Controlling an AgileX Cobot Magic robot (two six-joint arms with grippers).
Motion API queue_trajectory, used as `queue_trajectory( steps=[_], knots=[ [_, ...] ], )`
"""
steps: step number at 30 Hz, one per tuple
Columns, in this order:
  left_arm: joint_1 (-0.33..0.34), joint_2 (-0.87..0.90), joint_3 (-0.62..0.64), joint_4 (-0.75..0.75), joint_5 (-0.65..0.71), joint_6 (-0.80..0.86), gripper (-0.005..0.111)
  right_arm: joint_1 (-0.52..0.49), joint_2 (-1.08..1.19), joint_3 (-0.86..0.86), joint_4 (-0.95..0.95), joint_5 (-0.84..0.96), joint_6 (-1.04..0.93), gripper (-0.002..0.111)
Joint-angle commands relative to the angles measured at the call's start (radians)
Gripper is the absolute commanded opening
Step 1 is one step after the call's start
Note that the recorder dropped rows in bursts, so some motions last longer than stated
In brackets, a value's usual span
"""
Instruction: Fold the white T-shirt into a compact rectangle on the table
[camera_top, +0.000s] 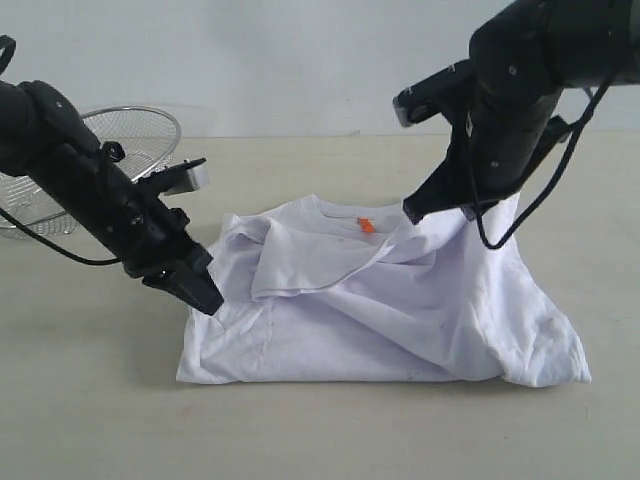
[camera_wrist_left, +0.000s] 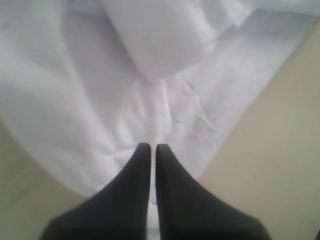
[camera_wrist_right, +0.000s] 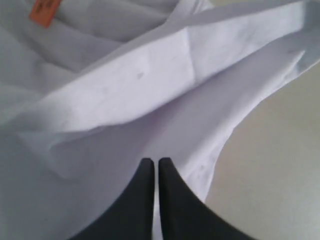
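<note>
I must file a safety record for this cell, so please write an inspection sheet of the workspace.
Surface: table, pale beige, no spill seen.
Job's things: white T-shirt, partly folded, one sleeve turned in, neck tag showing.
Clutter: wire-mesh basket, behind the left arm, apart from the shirt.
Grippers: left gripper, fingers shut, empty, above the shirt; right gripper, fingers shut, empty, above the shirt.
Cables: left cable and right cable, black loops off the arms; the right one hangs in front of the shirt.
Surroundings: plain pale wall; nothing else seen.
</note>
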Motion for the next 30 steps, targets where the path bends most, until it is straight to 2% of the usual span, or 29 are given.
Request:
queue_trajectory(
  steps=[1,4,8,11,14,19,24,26,30],
  knots=[
    [-0.057,-0.010,-0.005,0.030,0.075,0.286,0.004,0.012,-0.008,0.086,0.022,-0.059,-0.005,0.000],
    [-0.088,-0.031,-0.005,0.061,0.032,0.337,0.004,0.012,-0.008,0.134,0.022,-0.111,-0.005,0.000],
    [-0.117,-0.090,-0.005,0.190,-0.107,0.323,0.004,0.009,-0.008,0.174,0.022,-0.167,-0.016,0.000],
    [-0.134,-0.128,-0.005,0.209,-0.207,0.320,0.004,0.009,-0.006,0.190,0.020,-0.195,-0.018,0.000],
    [-0.158,-0.137,-0.001,0.211,-0.226,0.357,0.004,0.006,-0.006,0.190,0.018,-0.200,-0.018,0.000],
    [-0.245,-0.185,0.091,0.334,-0.301,0.333,0.004,0.006,-0.006,0.190,-0.010,-0.191,-0.019,0.000],
    [-0.347,-0.289,0.250,0.548,-0.562,0.157,0.004,0.006,-0.006,0.190,-0.020,-0.193,-0.019,0.000],
    [-0.349,-0.300,0.317,0.632,-0.659,0.093,0.004,0.006,-0.006,0.190,-0.019,-0.195,-0.019,0.000],
    [-0.337,-0.292,0.435,0.779,-0.957,0.021,0.004,0.006,-0.006,0.190,-0.020,-0.203,-0.017,0.000]
  ],
)
